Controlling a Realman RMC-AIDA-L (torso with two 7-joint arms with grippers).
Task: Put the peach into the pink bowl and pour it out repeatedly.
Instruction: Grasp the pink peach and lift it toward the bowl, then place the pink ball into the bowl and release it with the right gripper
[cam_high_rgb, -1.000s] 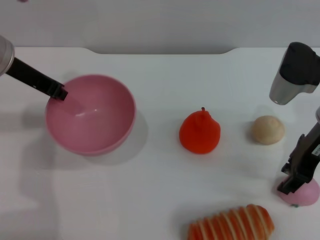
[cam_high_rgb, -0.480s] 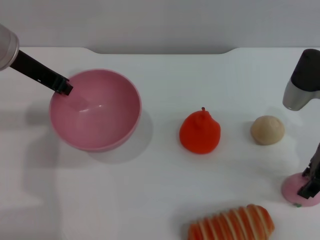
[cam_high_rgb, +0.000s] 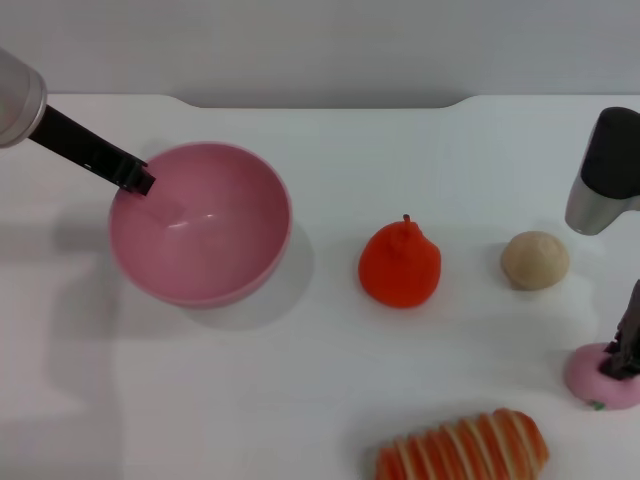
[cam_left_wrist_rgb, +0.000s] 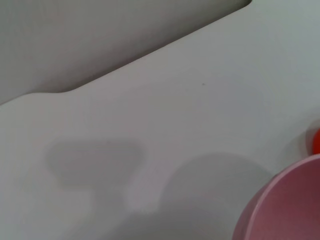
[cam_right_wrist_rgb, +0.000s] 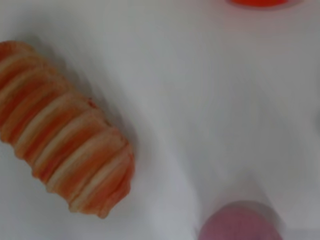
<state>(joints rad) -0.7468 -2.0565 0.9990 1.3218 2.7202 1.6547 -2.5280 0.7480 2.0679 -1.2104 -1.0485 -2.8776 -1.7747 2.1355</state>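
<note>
Since a second ago your pink bowl (cam_high_rgb: 200, 222) has slid toward the middle of the counter (cam_high_rgb: 330, 370), carried by the left tool (cam_high_rgb: 140, 183), whose fingers pinch the far-left rim. Meanwhile your right tool (cam_high_rgb: 622, 362) has barely moved, still down by the peach (cam_high_rgb: 598, 377) at the counter's right edge, well apart from the bowl. That tool sits on top of the peach; whether it's clamped or just touching, you can't tell from here. Between the two lie the orange-red fruit (cam_high_rgb: 400, 264), the beige ball (cam_high_rgb: 535, 259) and the striped bread (cam_high_rgb: 465, 450). Watch out: a shallow hold on that rounded peach could let it squirt off the edge, and a low carry could clip the ball or fruit.
</note>
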